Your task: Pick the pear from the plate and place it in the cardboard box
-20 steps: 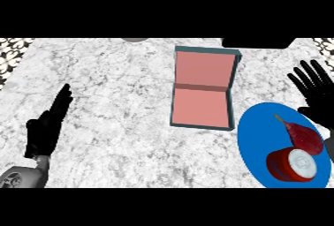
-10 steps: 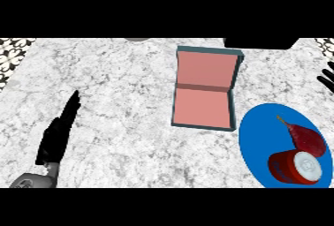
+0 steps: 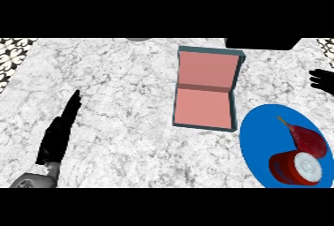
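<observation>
At far left, the robot's black left hand (image 3: 60, 134) rests edge-on over the white-and-grey marble counter (image 3: 130, 79), with its fingers straight and nothing in them. At centre lies the open cardboard box with pink inside and teal rim (image 3: 205, 106), which holds nothing yet. Just beside the box sits the round blue plate (image 3: 257, 137), and on it lies the dark red pear (image 3: 309, 139), its broad end against a red round tin with a white lid (image 3: 297, 167). The black right hand (image 3: 324, 80) shows only in part at the right edge, beyond the plate. We cannot tell whether it is open or closed. We judge the tin to be the main hazard, since a grasp made from the near side could catch or shove it. The tapered pear may also roll on the plate. Compared with one second ago, the right hand has drawn toward the edge, while the left hand has barely shifted. Box, plate, pear and tin lie as before.
</observation>
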Tool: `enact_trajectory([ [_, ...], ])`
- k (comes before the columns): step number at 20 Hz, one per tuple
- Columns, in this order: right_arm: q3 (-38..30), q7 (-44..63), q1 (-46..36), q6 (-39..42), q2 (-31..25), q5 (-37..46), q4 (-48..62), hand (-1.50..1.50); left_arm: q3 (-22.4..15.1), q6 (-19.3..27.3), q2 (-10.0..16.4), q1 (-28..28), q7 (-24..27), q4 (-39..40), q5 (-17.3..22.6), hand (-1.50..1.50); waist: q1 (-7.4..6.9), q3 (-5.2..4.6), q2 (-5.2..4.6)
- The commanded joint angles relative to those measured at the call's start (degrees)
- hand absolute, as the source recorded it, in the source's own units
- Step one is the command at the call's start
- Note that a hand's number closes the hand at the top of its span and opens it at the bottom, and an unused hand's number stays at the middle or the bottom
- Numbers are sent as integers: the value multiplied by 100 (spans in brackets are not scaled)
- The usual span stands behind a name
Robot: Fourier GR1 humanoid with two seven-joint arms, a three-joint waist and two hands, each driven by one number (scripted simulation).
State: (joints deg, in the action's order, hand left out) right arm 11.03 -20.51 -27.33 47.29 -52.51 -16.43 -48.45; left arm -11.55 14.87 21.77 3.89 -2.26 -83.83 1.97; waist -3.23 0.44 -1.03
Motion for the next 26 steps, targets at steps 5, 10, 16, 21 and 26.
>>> enact_trajectory([
  [5, 677, -1722, 171, 749, -257, 1210, 19, -150, -40, -43, -48, -112, -138, -198, 0, 0, 106, -6, 28],
  [10, 1023, -2109, 81, 162, 14, 1702, 423, -150, 162, -127, 133, -221, -183, -276, 30, 0, 94, -18, 41],
  [16, 1421, -2566, -63, -45, -40, 2121, 817, -150, 141, 11, 7, -145, -342, -428, -100, 0, 117, -21, 48],
  [21, 1596, -2515, -277, -242, 287, 2121, 983, -150, 191, -169, -3, -211, -96, -216, -57, 0, 161, -34, 61],
  [26, 1875, -3008, -167, -665, 371, 2398, 1411, -150, 100, -59, -129, -351, -75, -279, -198, 0, 141, -27, 47],
])
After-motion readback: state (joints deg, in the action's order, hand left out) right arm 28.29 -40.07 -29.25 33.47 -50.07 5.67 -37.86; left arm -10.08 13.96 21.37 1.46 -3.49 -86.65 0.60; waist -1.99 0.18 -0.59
